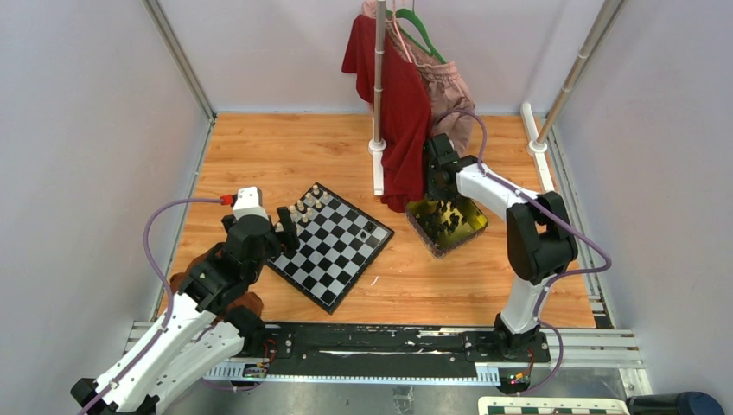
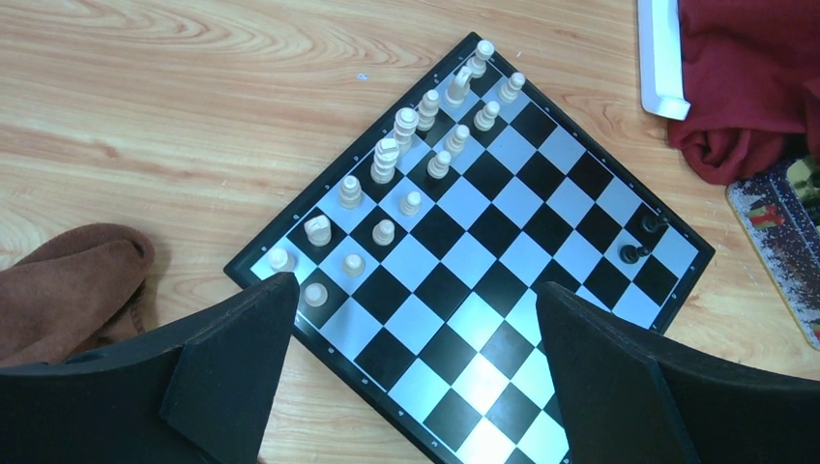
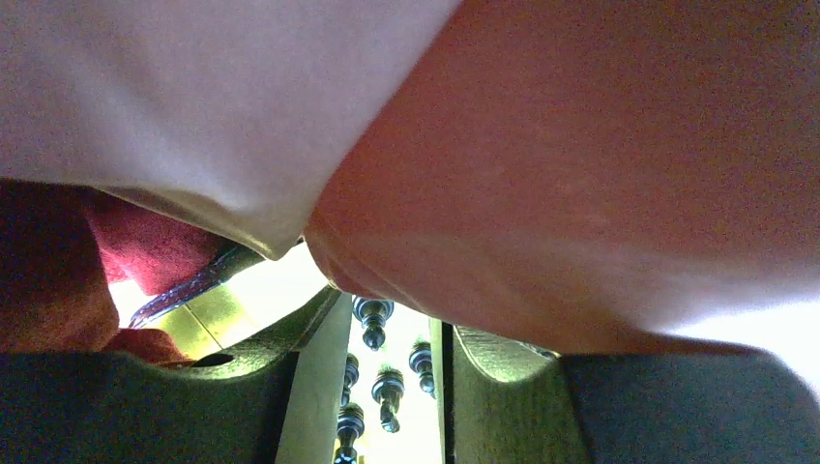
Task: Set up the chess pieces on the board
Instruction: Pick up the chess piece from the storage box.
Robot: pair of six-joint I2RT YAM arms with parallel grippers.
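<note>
- Your right gripper (image 3: pixel 387 362) is down in the gold tray (image 1: pixel 480 223), right of the bench's middle. Its jaws stand a little apart over the loose black chess pieces (image 3: pixel 373 319), but you cannot tell whether one is clamped.
- The red garment (image 1: pixel 399 112) and pink garment (image 1: pixel 445 86) hanging from the stand (image 1: pixel 379 95) drape over that wrist camera. You are nearly blind there, and lifting could snag the cloth or drag the stand.
- The pieces in the tray lie crowded, so a pinch may catch two or flick one out.
- Your left gripper (image 2: pixel 416 290) hangs released and empty above the chessboard (image 2: pixel 503 242), which sits toward the bench's near left corner.
- Its left finger is close over the cream chess pieces (image 2: pixel 387 159), lined in two rows along one board edge — a careless drop would topple them.
- Only two black pieces (image 2: pixel 633 253) stand on the board, at the far corner from the cream rows.
- The bench (image 1: pixel 259 147) is orange-toned wood with plain pale walls around it — and a brown cloth (image 2: pixel 68 280) lies by the left edge.
</note>
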